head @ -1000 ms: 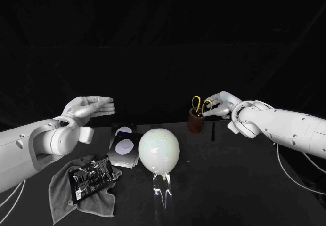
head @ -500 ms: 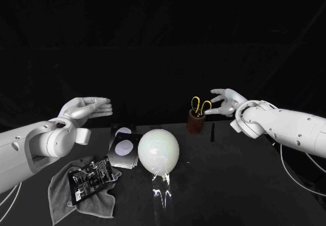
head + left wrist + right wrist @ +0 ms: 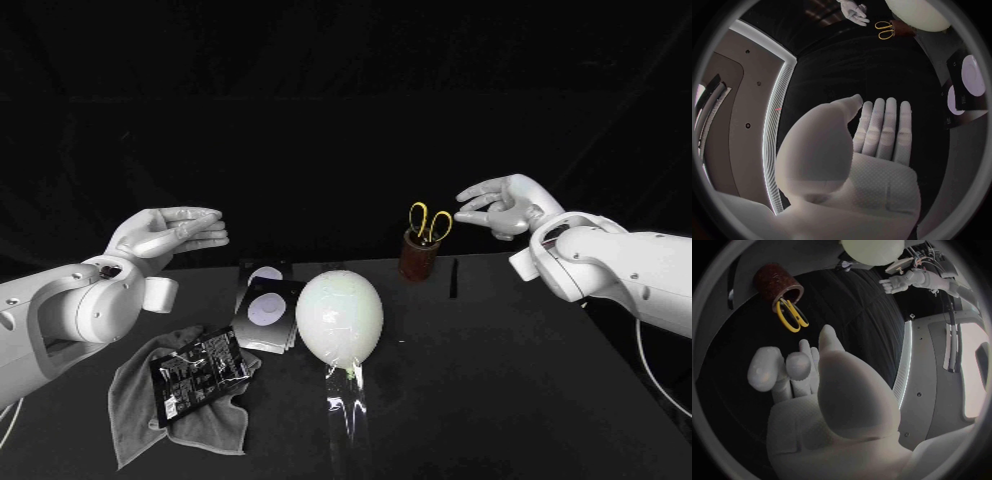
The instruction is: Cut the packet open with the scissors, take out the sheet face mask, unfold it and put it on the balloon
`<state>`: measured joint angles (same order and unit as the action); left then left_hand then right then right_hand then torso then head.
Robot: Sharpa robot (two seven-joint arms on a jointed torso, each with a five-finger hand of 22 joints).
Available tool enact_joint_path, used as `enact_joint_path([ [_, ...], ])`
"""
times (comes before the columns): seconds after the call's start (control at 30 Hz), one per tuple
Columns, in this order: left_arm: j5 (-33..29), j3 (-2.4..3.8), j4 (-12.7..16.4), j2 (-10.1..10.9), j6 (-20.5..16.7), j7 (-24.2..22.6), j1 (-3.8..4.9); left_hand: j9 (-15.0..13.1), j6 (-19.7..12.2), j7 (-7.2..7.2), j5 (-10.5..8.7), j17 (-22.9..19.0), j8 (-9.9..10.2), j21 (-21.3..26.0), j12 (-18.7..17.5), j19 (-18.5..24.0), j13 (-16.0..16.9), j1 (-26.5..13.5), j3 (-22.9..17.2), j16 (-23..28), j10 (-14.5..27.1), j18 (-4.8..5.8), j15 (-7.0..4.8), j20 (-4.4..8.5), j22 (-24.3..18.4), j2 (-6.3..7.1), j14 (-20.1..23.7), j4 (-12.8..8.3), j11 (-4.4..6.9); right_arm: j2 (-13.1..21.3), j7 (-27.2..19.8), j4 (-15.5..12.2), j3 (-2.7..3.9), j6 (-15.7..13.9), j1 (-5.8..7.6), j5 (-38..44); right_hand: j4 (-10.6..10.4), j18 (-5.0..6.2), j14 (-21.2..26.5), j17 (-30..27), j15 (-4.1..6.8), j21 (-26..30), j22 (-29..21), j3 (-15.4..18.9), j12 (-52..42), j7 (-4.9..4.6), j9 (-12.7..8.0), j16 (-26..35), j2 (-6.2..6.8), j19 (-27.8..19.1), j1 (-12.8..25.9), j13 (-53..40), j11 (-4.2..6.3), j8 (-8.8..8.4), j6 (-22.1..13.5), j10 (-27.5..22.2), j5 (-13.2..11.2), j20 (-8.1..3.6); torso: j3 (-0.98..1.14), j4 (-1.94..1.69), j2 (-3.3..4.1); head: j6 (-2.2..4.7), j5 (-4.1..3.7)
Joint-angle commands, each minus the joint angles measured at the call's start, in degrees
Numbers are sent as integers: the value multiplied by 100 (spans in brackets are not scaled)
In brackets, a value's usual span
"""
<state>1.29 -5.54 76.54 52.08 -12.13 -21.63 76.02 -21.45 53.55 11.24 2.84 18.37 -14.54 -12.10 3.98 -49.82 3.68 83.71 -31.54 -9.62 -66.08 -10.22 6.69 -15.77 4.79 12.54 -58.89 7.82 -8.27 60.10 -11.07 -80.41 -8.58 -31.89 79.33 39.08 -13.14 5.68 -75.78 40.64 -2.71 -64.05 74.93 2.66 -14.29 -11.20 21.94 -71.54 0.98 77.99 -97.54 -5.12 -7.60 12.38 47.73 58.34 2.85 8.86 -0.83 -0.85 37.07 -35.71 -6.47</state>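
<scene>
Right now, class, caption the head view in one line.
Right hand hovers empty beside scissors in a cup; left hand empty; balloon and packet lie untouched.

i can't read any wording from here. the black packet on the grey cloth carries pale print too small to make out, and the dark sleeve nearby bears a plain white oval.

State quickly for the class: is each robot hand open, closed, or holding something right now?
Left hand: open, holding nothing.
Right hand: open, holding nothing.
</scene>
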Motion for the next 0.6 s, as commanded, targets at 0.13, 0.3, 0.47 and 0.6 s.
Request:
enact_joint_path([
  [0.13,475,-13,314,334,314,-324,-95,14,178,-49,-5,106,-14,-79,51,-103,16,116,-47,-209,-281,-33,-120,44,29,67,-360,-198,86,320,-951,-859,-61,-263,-3,-1152,-56,-150,-262,288,283,-625,927,-350,-52,239,-88,-67,-20,309,-415,56,337,134,782,1079,37,-257,-3,-33,-94,-265,428],
  [0.3,945,-111,508,559,242,-375,-153,27,249,-77,-7,176,-19,-126,83,-157,26,74,-26,-312,-453,-31,-184,75,47,123,-512,-263,137,330,-835,-1323,-112,-189,-88,-951,-151,-203,-426,402,451,-874,1019,-538,-66,389,-165,-59,134,435,-418,-52,522,108,1113,1577,168,-433,5,-56,-161,-486,851],
  [0.47,1585,-211,773,803,95,-434,-304,73,154,-31,-7,171,64,-99,-6,-108,0,-72,27,-238,-370,-14,-126,65,29,273,-364,-241,84,185,-555,-1726,-137,-70,-251,34,-331,-319,-658,906,488,-1426,1180,-676,10,422,-238,-269,286,695,-274,-140,566,6,1182,1770,220,-483,-1,-98,-216,-737,1308],
  [0.6,2083,-251,915,938,-22,-472,-430,142,-1,22,-8,115,189,119,-52,230,-10,-132,22,-17,-148,35,1,-42,-77,361,5,-270,-4,50,-352,-1893,-144,45,-354,697,-351,-357,-739,1143,479,-1609,1230,-720,103,407,-272,-381,328,778,-156,-150,546,-61,1147,1749,178,-485,-3,-137,-249,-915,1583],
])
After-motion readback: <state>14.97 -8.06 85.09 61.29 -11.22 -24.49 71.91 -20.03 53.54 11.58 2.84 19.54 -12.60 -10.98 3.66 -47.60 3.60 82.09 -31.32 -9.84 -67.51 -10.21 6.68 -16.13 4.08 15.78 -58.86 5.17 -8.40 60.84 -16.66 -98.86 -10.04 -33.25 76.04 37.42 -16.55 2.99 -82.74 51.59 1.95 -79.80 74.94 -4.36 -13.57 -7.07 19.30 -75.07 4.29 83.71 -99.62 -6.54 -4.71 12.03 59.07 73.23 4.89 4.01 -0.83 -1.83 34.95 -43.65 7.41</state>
